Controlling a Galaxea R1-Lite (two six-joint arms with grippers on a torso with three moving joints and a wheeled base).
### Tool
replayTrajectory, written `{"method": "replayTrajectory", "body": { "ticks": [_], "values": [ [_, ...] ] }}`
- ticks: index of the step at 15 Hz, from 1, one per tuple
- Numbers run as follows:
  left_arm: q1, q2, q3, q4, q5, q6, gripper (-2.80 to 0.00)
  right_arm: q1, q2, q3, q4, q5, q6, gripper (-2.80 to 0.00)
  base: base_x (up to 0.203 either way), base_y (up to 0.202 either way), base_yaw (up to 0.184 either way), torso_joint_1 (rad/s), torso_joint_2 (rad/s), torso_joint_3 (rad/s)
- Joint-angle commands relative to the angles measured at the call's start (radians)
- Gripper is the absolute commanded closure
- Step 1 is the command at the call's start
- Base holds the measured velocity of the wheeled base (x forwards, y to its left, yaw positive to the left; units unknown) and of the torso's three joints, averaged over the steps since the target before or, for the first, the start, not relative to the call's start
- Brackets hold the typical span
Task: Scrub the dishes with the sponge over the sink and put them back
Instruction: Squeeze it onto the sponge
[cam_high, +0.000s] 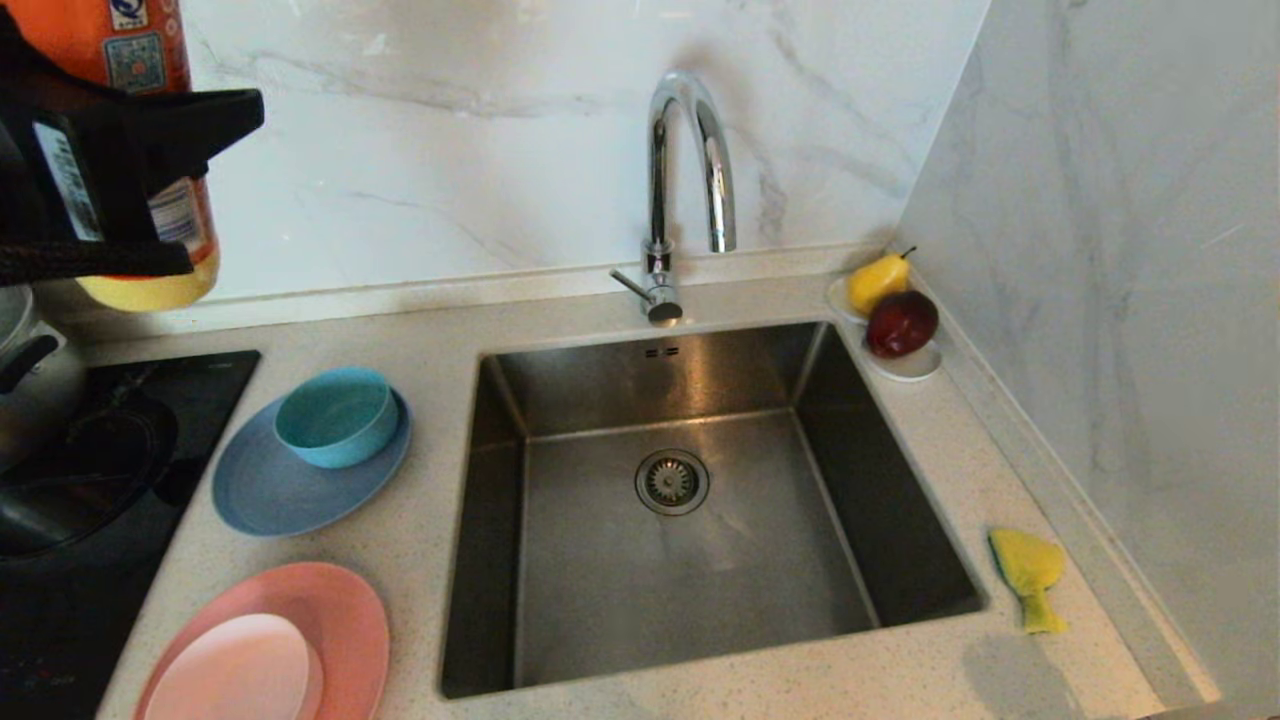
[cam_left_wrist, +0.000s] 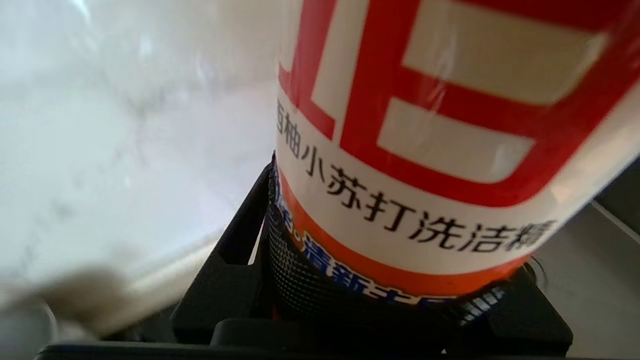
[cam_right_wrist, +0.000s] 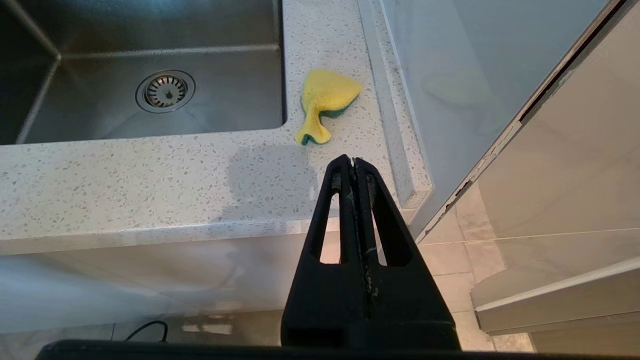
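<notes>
The sink (cam_high: 600, 590) (cam_right_wrist: 100, 30) sits in the middle of the counter, with nothing in it. Left of it, a teal bowl (cam_high: 335, 415) stands on a grey-blue plate (cam_high: 270, 495). Nearer the front, a small pale pink dish (cam_high: 240, 670) lies on a salmon-pink plate (cam_high: 340, 610). The bent yellow sponge (cam_high: 1028, 572) (cam_right_wrist: 327, 97) lies on the counter to the sink's right. High at the far left, my left gripper (cam_high: 200, 185) (cam_left_wrist: 385, 280) is shut on an orange detergent bottle (cam_high: 120, 40) (cam_left_wrist: 440, 125). My right gripper (cam_right_wrist: 353, 161) hangs shut and empty off the counter's front edge, short of the sponge.
A chrome tap (cam_high: 690, 170) rises behind the sink. A small white dish (cam_high: 915, 368) with a pear and a red fruit sits in the back right corner. A steel pot (cam_high: 30, 380) stands on the black hob (cam_high: 130, 520) at left. A marble wall borders the right side.
</notes>
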Motion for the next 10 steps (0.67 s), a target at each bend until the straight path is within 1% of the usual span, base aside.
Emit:
{"method": "replayTrajectory", "body": {
  "ticks": [1,2,5,6,8,10],
  "values": [
    [-0.012,0.065,-0.08,-0.003,0.001,0.014,0.0,0.0,0.001,0.0,0.0,0.0,0.0,0.0,0.0,0.0,0.0,0.0,0.0,0.0],
    [-0.015,0.102,-0.134,-0.004,0.002,0.015,0.0,0.0,0.001,0.0,0.0,0.0,0.0,0.0,0.0,0.0,0.0,0.0,0.0,0.0],
    [-0.07,0.236,-0.335,0.002,0.016,0.044,0.0,0.0,0.001,0.0,0.0,0.0,0.0,0.0,0.0,0.0,0.0,0.0,0.0,0.0],
    [-0.085,0.28,-0.375,0.003,0.017,0.057,0.0,0.0,0.001,0.0,0.0,0.0,0.0,0.0,0.0,0.0,0.0,0.0,0.0,0.0],
    [-0.134,0.356,-0.418,-0.004,0.021,0.097,0.0,0.0,0.001,0.0,0.0,0.0,0.0,0.0,0.0,0.0,0.0,0.0,0.0,0.0],
    [-0.162,0.416,-0.461,-0.007,0.023,0.112,0.0,0.0,0.001,0.0,0.0,0.0,0.0,0.0,0.0,0.0,0.0,0.0,0.0,0.0]
  ]
}}
